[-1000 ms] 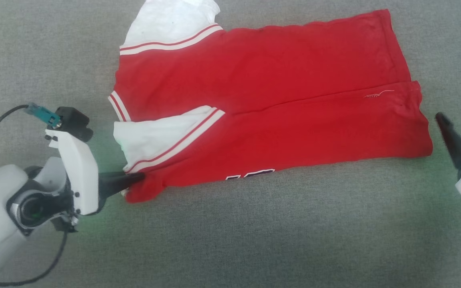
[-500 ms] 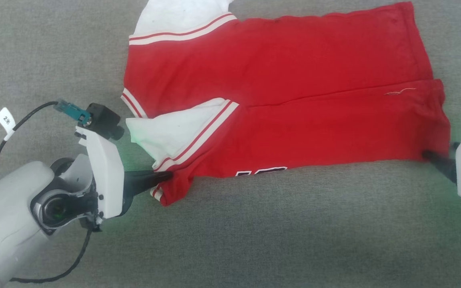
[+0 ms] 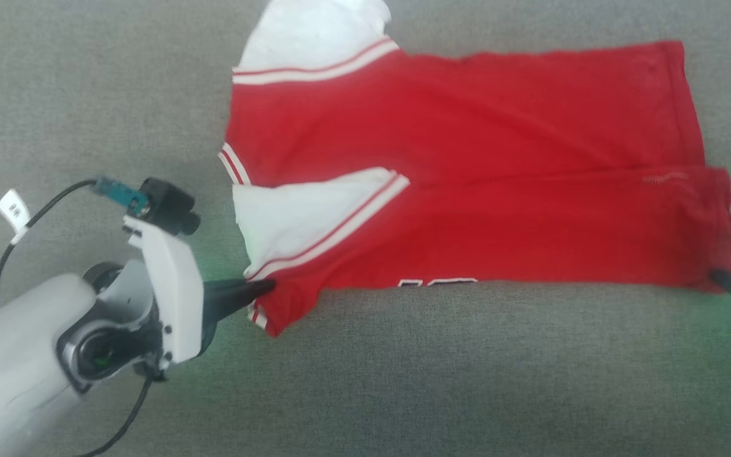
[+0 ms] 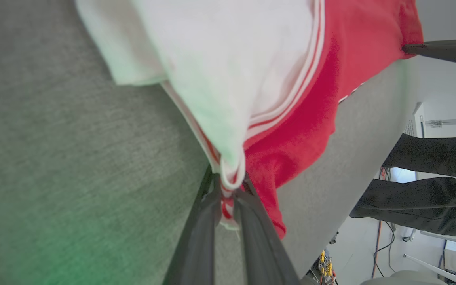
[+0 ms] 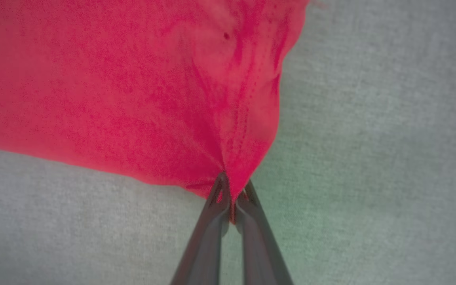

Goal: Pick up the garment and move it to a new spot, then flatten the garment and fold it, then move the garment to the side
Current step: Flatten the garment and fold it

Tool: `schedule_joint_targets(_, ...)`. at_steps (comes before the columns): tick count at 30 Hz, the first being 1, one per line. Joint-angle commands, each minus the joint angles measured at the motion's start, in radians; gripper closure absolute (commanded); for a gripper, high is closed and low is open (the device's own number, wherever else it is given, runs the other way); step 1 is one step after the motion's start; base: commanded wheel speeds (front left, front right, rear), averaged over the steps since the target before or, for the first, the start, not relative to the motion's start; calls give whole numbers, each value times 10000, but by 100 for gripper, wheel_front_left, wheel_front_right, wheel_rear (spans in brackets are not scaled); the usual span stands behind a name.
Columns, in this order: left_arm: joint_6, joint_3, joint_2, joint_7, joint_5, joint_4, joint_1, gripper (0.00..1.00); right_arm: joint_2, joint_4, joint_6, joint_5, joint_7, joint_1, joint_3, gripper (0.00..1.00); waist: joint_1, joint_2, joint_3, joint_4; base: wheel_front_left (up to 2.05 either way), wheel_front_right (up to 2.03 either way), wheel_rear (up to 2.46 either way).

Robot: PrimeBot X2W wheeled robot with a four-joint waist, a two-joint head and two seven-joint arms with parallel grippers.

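A grey cloth surface (image 3: 403,393) carries the garment (image 3: 467,190), a red shirt folded lengthwise and lying flat across the middle. The left gripper (image 3: 263,289) pinches its near striped corner. The right gripper (image 5: 231,194) is clamped on the near hem corner. Both bites look thin, so uneven lifting or pulling apart could slip a corner free and undo the fold.

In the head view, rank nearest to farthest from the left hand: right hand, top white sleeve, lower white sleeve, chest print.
1. lower white sleeve, right beside it
2. chest print, along near fold
3. top white sleeve, far edge
4. right hand, opposite corner
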State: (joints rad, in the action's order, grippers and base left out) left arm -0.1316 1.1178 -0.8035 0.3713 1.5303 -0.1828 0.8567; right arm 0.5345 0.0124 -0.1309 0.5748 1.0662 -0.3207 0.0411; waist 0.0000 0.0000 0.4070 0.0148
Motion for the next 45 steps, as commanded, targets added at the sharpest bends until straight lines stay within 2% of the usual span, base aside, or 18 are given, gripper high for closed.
schedule_joint_targets(1, 22, 40, -172, -87, -141, 133, -207, 100, 77, 166, 3, 117, -38, 377, 87, 100, 0, 0, -268, -8, 0, 0, 0)
schedule_joint_targets(7, 22, 178, -889, -292, 14, 1027, -758, 100, 297, 1050, 3, 577, 36, 1950, 630, 100, 0, 0, -766, -31, 0, 0, 0)
schedule_joint_targets(12, 22, 305, -1472, -443, 86, 1843, -1227, 100, 122, 1732, 3, 857, 56, 3175, 1274, 100, 0, 0, -843, -76, 0, 0, 0)
schedule_joint_targets(17, 21, 409, -1612, -575, 4, 1985, -1435, 100, -77, 2062, 3, 806, -198, 3621, 1593, 100, 0, 0, -826, -107, 0, 0, 0)
schedule_joint_targets(18, 21, 413, -1598, -584, 6, 1965, -1456, 86, -129, 2109, 3, 775, -281, 3683, 1628, 84, 0, 0, -835, -112, 0, 0, 0)
schedule_joint_targets(19, 21, 408, -1588, -628, 19, 1928, -1481, 64, -172, 2159, 4, 708, -415, 3702, 1681, 45, 0, 0, -846, -121, 0, 0, 0)
schedule_joint_targets(20, 21, 376, -1557, -721, 27, 1906, -1499, 51, -219, 2183, 4, 635, -585, 3670, 1768, 0, 0, 0, -856, -124, 0, 0, 0)
schedule_joint_targets(21, 21, 342, -1530, -816, 3, 1899, -1503, 12, -271, 2202, 4, 563, -742, 3614, 1819, 0, 0, 0, -871, -129, 0, 0, 0)
schedule_joint_targets(22, 21, 301, -1537, -898, -19, 1877, -1504, 0, -306, 2240, 2, 506, -893, 3566, 1839, 0, 0, 0, -893, -135, 0, 0, 0)
schedule_joint_targets(26, 21, 45, -1876, -1430, -210, 1758, -1369, 0, -406, 2381, 2, 54, -1941, 3070, 2147, 0, 0, 0, -983, -182, 0, 0, 0)
schedule_joint_targets(30, 21, -473, -1826, -2337, -317, 1225, -1050, 0, -639, 2344, 0, -392, -3333, 2394, 1836, 0, 0, 0, -1019, -248, 0, 0, 0)
schedule_joint_targets(34, 141, -1048, -1282, -3697, -916, -31, -553, 0, -890, 2079, 2, -839, -5065, 1562, 926, 0, 0, 0, -912, -492, 0, 0, 0)
schedule_joint_targets(38, 356, -1497, -602, -4700, -1438, -1334, 162, 0, -1497, 1592, 5, -1271, -7055, 735, 422, 0, 0, 0, -685, -860, 0, 0, 0)
schedule_joint_targets(42, 448, -1599, -111, -4886, -2046, -2543, 1200, 0, -2291, 1148, 2, -1689, -8942, 60, 205, 0, 0, 0, -364, -1385, 0, 0, 0)
schedule_joint_targets(45, 326, -1578, 133, -4494, -2212, -3465, 2030, 0, -2727, 869, 2, -1926, -10061, -155, 24, 0, 0, 0, -181, -1785, 0, 0, 0)
